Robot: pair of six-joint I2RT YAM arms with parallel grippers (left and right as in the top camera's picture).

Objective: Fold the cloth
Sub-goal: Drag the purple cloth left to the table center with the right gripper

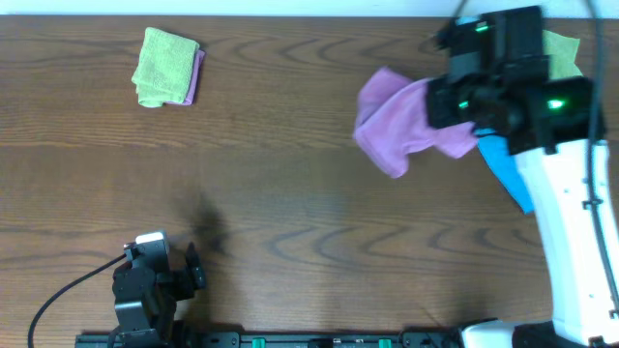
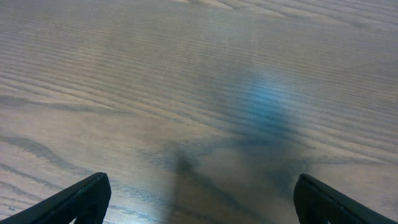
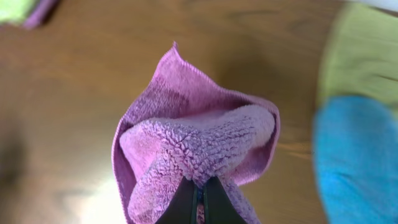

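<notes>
Right fingers (image 3: 215, 205) pinched shut on the bunched purple cloth (image 3: 186, 143), which hangs over the bench (image 1: 290, 193) at far right, just beside a blue cloth (image 1: 503, 164). Left fingers (image 2: 87, 199) spread wide, holding nothing, near front edge. Yellow-green cloth (image 1: 164, 66) far left.

Bare table (image 1: 290, 184) across the middle, folded yellow-green cloth (image 1: 164, 66) far left, purple cloth (image 1: 397, 121) and blue cloth (image 1: 503, 166) crowding the right
</notes>
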